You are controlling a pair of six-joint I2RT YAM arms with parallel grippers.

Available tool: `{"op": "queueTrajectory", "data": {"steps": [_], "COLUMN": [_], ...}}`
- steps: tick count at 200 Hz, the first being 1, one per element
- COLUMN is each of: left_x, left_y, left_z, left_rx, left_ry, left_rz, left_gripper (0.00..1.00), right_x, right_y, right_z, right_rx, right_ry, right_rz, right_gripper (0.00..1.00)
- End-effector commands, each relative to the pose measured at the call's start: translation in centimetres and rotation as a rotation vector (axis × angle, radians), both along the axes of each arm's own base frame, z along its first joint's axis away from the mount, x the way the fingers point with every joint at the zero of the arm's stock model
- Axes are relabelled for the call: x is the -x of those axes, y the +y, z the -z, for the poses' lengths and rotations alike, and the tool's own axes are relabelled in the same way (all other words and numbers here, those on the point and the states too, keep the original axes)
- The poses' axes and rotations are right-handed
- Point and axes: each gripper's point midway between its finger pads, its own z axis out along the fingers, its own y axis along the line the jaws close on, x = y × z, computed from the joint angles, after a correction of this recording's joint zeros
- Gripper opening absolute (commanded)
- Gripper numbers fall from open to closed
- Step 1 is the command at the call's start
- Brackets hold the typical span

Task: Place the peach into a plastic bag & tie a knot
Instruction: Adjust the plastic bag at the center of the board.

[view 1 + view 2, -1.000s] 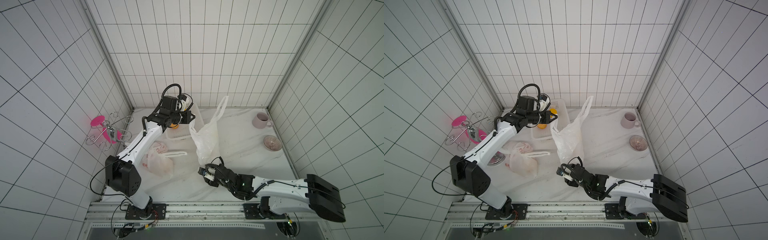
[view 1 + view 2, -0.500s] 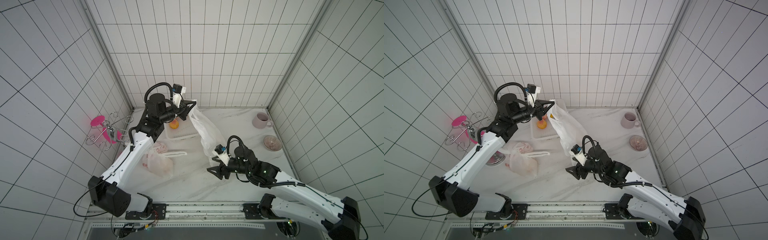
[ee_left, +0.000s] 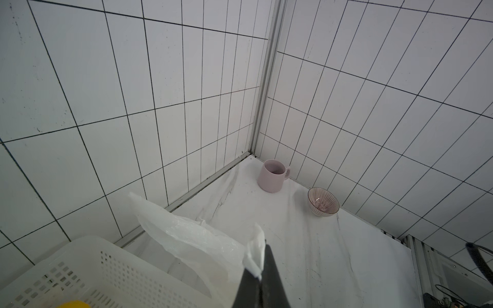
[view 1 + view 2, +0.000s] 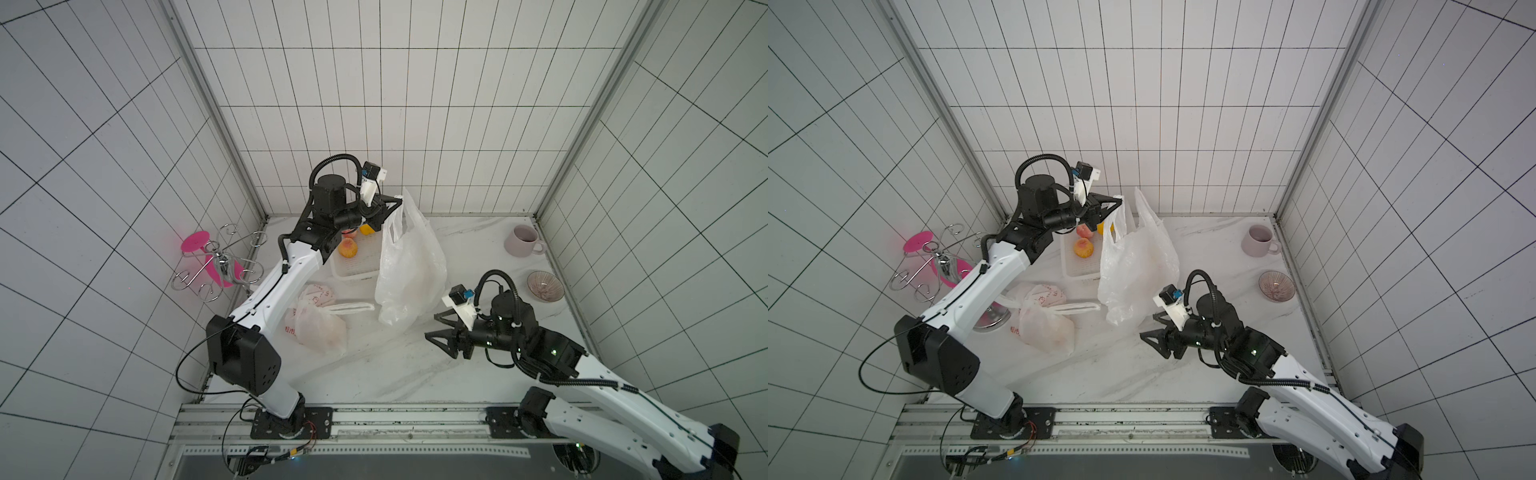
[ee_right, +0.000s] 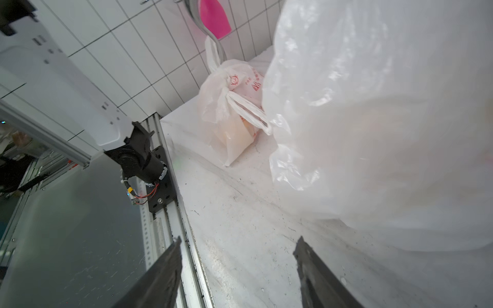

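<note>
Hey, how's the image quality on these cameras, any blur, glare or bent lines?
In both top views: even light, sharp, wide-angle, tile lines look straight. Left wrist view: mug crisp, left end effector dark and soft. Right wrist view: plastic bag washed out near the lens, right end effector blurred.

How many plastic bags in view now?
2. A plain plastic bag hangs from the left gripper beside the basket; a red-printed plastic bag lies on the table beside the left arm. None look hidden.
</note>
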Motion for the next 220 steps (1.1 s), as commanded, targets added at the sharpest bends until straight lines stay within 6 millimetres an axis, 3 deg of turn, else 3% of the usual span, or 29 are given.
{"op": "queueTrajectory", "data": {"steps": [1, 19, 43, 69, 95, 110, 129, 152, 172, 193, 220], "left_x": [3.6, 4.9, 6.5, 8.2, 10.9, 13.0, 15.1, 15.9, 14.4, 13.2, 13.6], "left_y": [0.6, 0.7, -0.6, -3.0, -4.5, -4.8, -4.0, -1.6, 2.0, 4.6, 5.0], "left_z": [-2.0, -2.3, -3.7, -5.1, -6.1, -5.8, -4.3, -0.6, 2.9, 5.8, 6.6], "left_rx": [-0.004, 0.010, 0.070, 0.108, 0.162, 0.197, 0.220, 0.211, 0.203, 0.216, 0.290], "left_ry": [-0.077, -0.073, -0.074, -0.082, -0.081, -0.066, -0.025, 0.024, 0.074, 0.129, 0.163], "left_rz": [0.059, 0.085, 0.134, 0.181, 0.223, 0.258, 0.263, 0.159, -0.027, -0.139, -0.134], "left_gripper": [0.00, 0.00, 0.00, 0.00, 0.00, 0.00, 0.00, 0.00, 0.00, 0.00, 0.00], "right_x": [-3.1, -5.6, -8.6, -12.4, -17.3, -19.6, -21.2, -21.0, -19.4, -16.4, -11.2], "right_y": [-0.4, -0.4, 1.5, 4.5, 4.3, 5.0, 5.7, 5.2, 4.6, 3.4, 1.0], "right_z": [-5.0, -2.7, 0.4, 1.9, 2.1, 2.0, 3.9, 5.8, 4.9, 3.9, 3.8], "right_rx": [-0.048, 0.081, 0.119, 0.003, -0.205, -0.318, -0.303, -0.302, -0.270, -0.182, -0.103], "right_ry": [0.024, 0.041, 0.040, -0.041, -0.085, -0.091, -0.082, -0.055, -0.107, -0.158, -0.121], "right_rz": [0.112, 0.169, 0.202, 0.363, 0.699, 0.799, 0.877, 0.883, 0.811, 0.719, 0.612], "right_gripper": [0.56, 0.43, 0.40, 0.43, 0.49, 0.50, 0.50, 0.49, 0.50, 0.51, 0.51]}}
